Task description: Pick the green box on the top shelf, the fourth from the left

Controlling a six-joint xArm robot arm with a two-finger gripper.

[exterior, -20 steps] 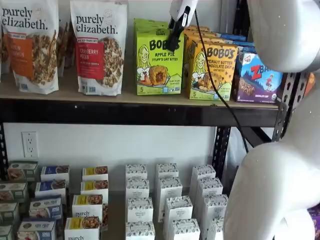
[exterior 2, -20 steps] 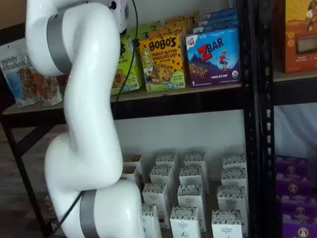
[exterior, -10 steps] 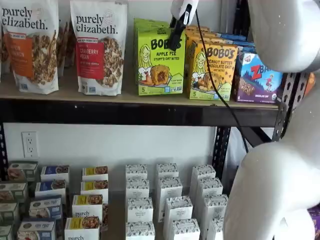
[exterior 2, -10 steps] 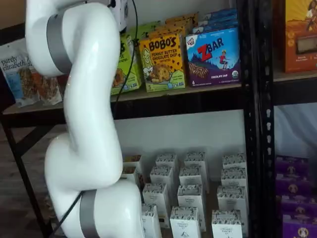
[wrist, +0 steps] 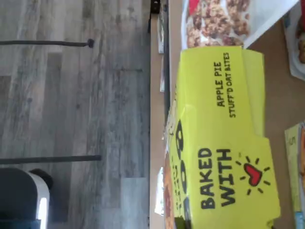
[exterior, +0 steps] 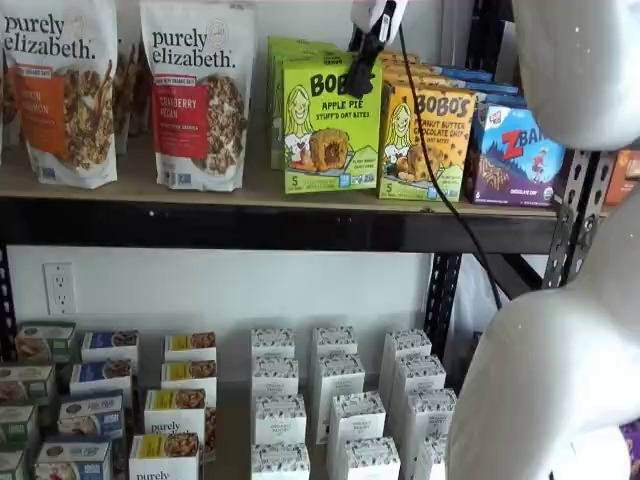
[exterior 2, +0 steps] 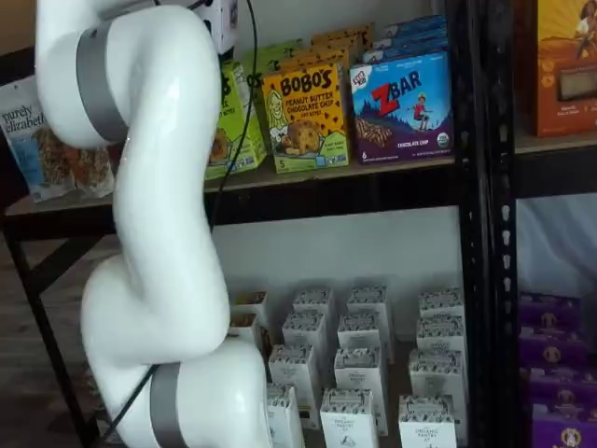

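The green box (exterior: 330,125) is a lime Bobo's Apple Pie carton at the front of its row on the top shelf (exterior: 250,225). It stands slightly off to the right of the green cartons behind it. My gripper (exterior: 365,65) comes down from above, and one black finger lies across the box's upper right corner, closed on the box. The wrist view looks onto the box's top (wrist: 219,138) from close up, with "BAKED WITH" and a red heart. In a shelf view my arm hides most of the box (exterior 2: 229,131). I cannot tell whether its base touches the board.
A yellow-orange Bobo's carton (exterior: 425,145) stands right beside the green box, then a blue ZBar carton (exterior: 520,155). A cranberry granola bag (exterior: 197,95) stands to its left. Small white cartons (exterior: 340,400) fill the lower level. My white arm (exterior: 560,300) and its black cable (exterior: 430,170) hang in front.
The green box has shifted to the right together with the gripper and now stands off from the cartons behind it. The gripper has also risen slightly.
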